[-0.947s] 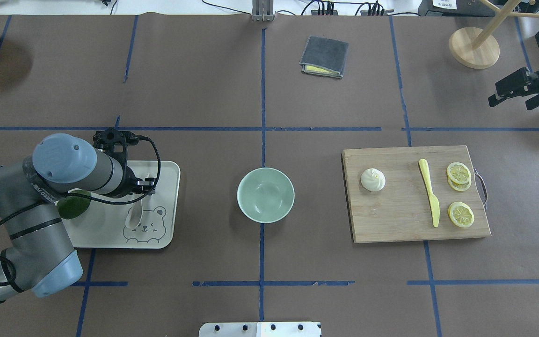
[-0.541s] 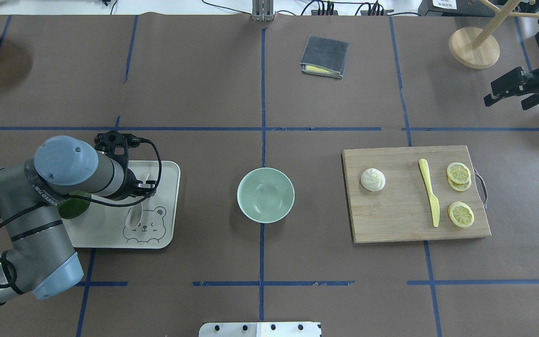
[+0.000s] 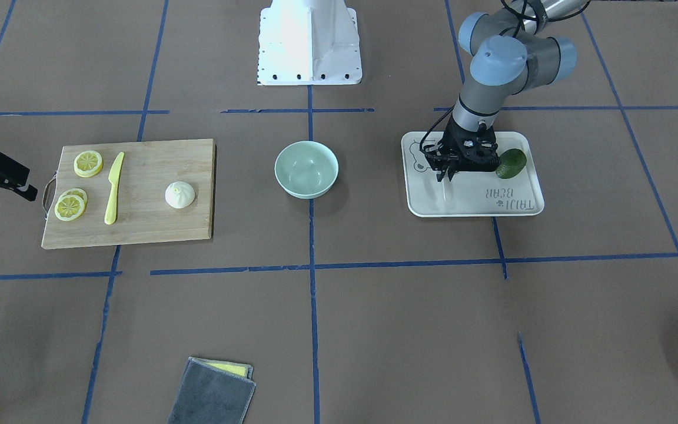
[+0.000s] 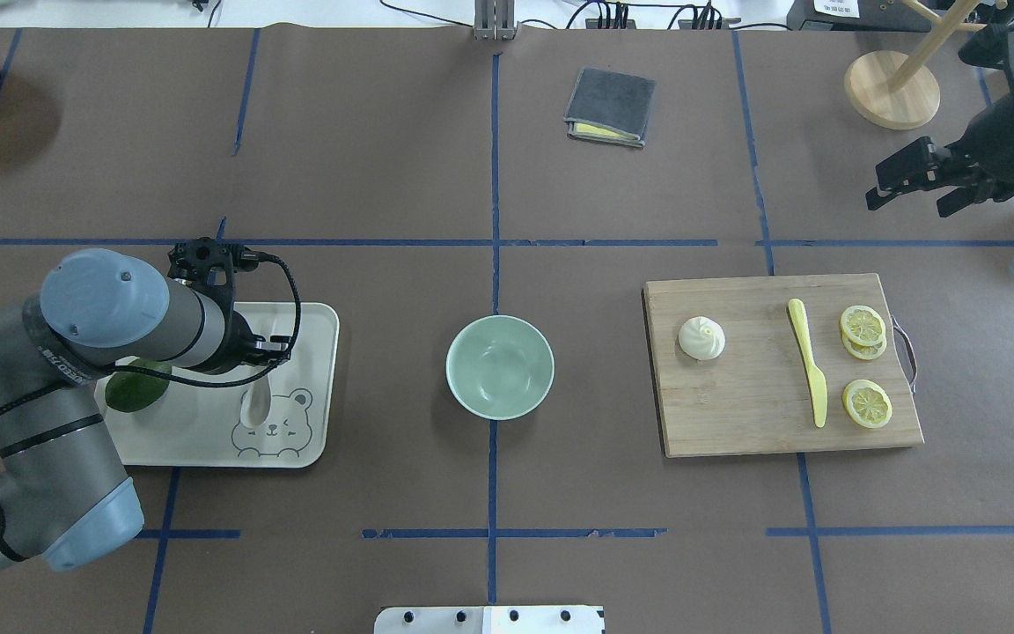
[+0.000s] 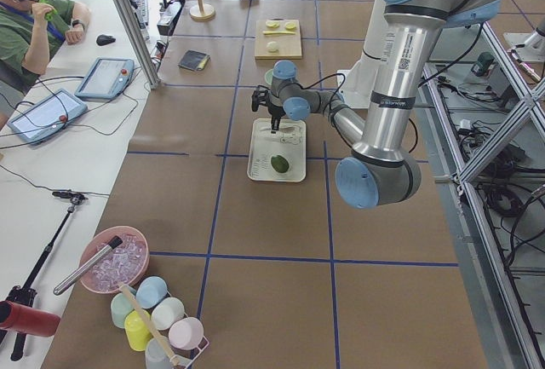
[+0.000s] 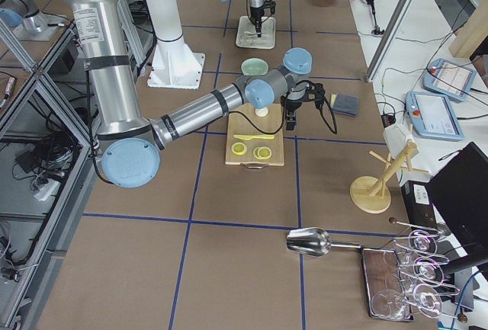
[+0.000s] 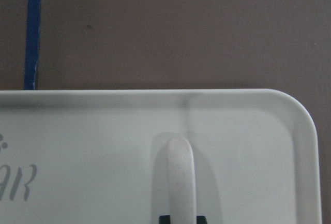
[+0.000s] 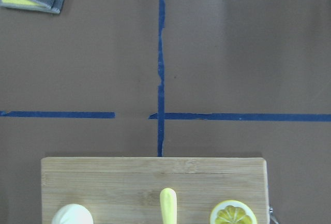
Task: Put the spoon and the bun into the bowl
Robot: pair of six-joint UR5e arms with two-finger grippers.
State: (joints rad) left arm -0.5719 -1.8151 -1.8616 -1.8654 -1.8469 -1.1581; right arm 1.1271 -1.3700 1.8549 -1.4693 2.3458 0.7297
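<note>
Mid-left, the left gripper (image 4: 276, 348) sits over the spoon (image 4: 253, 407) on the tray (image 4: 313, 326); its grip is unclear. The bun (image 4: 701, 338) lies right, the bowl (image 4: 500, 366) centre; the right gripper (image 4: 907, 198), upper right, seems spread.

A: How open is the mint-green bowl (image 4: 499, 366)?

B: Bare tabletop (image 4: 384, 176) lies on every side of it, toward the bear-print tray (image 4: 313, 321) and toward the cutting board (image 4: 736, 423) alike.

A: And on the board?

B: The steamed bun (image 4: 701, 338) sits alone at the end nearest the bowl, well apart from the yellow knife (image 4: 806, 357). The lemon slices (image 4: 867, 404) lie beyond the knife.

A: The tray?

B: Crowded. The left tool (image 3: 446, 176) stands over the handle of the spoon (image 4: 253, 407), and the avocado (image 3: 511, 163) lies just beside the tool's body.
</note>
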